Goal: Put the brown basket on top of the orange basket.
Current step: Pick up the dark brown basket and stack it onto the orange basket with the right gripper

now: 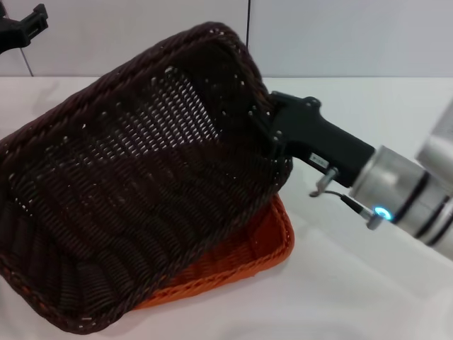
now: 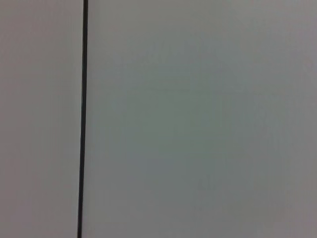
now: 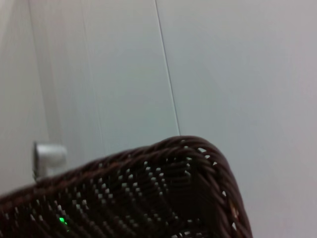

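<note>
- The right gripper [image 1: 272, 138] is gripping the brown basket [image 1: 141, 191] by its right-hand rim, its fingers clamped on the wickerwork there (the right wrist view is showing only a rim corner [image 3: 208, 158] against a pale wall).
- The brown basket is hanging tilted: the gripped side is riding high, while its lower left corner is sitting low, near the table [image 1: 354, 283].
- The orange basket [image 1: 248, 255] is lying flat on the table directly beneath, only its right and front edges peeking out.
- Progress, as I am judging it: the carry is largely done, the brown basket already over its target; levelling it, seating it squarely and letting go are remaining.
- The left gripper [image 1: 25, 28] is waiting parked at the far upper left, away from the work; whether its fingers are apart or together cannot be told.
</note>
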Controlling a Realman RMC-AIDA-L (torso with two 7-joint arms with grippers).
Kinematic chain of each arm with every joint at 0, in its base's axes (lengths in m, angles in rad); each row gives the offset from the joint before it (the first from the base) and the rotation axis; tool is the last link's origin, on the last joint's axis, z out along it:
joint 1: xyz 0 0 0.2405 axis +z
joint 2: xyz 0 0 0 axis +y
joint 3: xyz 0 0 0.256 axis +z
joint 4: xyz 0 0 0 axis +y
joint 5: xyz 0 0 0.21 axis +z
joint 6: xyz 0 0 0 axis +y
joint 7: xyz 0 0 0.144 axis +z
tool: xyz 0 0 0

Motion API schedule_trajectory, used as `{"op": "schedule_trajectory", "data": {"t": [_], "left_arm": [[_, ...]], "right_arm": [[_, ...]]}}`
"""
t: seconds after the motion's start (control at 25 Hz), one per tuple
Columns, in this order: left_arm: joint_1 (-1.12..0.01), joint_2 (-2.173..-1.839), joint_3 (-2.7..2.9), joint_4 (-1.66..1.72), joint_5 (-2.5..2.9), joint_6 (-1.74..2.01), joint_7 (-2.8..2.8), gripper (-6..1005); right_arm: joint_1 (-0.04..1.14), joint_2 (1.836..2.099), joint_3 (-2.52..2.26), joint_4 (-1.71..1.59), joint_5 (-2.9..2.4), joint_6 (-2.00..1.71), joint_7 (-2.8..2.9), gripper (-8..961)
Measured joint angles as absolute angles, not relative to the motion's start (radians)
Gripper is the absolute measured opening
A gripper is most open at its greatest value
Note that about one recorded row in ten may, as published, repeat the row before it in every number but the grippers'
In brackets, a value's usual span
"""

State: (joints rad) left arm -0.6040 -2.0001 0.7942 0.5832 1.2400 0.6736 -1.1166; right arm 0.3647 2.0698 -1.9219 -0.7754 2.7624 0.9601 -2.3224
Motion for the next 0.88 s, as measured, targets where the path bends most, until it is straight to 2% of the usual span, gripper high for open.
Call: {"op": "schedule_trajectory", "data": {"t": [0.08, 0.12, 0.28, 0.88], "left_arm": [[-0.609, -2.000, 0.799, 0.583, 1.241, 0.668, -1.117, 797], [-0.613, -2.000, 0.803, 0.583, 1.242, 0.663, -1.117, 797], [-0.618, -2.003, 0.807, 0.582, 1.245, 0.658, -1.117, 797], [-0.670, -2.018, 0.808, 0.569, 1.320, 0.639, -1.117, 797]], "right_arm": [[0.257, 2.074, -1.923, -0.893, 2.736, 0.963, -2.322, 146], [0.257, 2.074, -1.923, -0.893, 2.736, 0.963, -2.322, 146], [0.137, 2.080, -1.944, -0.990, 2.730, 1.009, -2.320, 146], [0.001, 2.086, -1.988, -0.919, 2.826, 1.132, -2.322, 146]]}}
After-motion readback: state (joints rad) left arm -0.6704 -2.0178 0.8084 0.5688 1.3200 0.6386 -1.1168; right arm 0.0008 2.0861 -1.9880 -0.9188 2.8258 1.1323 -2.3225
